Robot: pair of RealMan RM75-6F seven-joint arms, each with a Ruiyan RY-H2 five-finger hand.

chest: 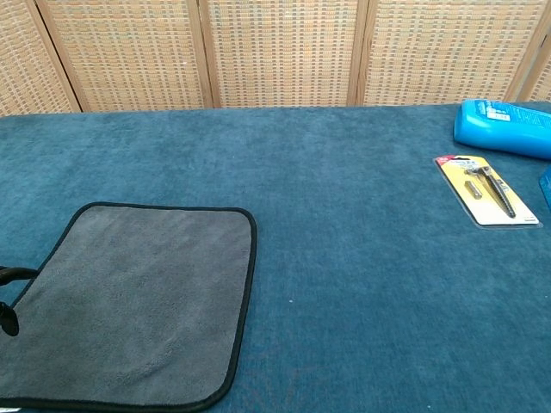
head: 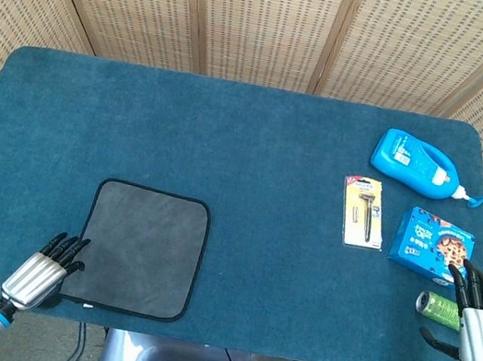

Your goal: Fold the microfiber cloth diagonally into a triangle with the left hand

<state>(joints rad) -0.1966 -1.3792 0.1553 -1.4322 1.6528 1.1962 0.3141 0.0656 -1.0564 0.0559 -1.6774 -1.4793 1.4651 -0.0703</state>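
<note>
A grey microfiber cloth (head: 141,250) with a black hem lies flat and unfolded on the blue table near its front left; the chest view shows the cloth (chest: 138,301) too. My left hand (head: 43,272) sits at the cloth's near left corner, fingers stretched out with their tips on the cloth's edge. Only dark fingertips (chest: 9,297) of it show at the left border of the chest view. It holds nothing. My right hand (head: 478,325) hovers at the table's front right, fingers spread and empty.
Near the right hand lie a small green can (head: 437,308) and a blue cookie box (head: 432,243). A razor in a blister pack (head: 363,211) and a blue bottle (head: 415,162) lie further back. Wicker screens stand behind the table (head: 230,141).
</note>
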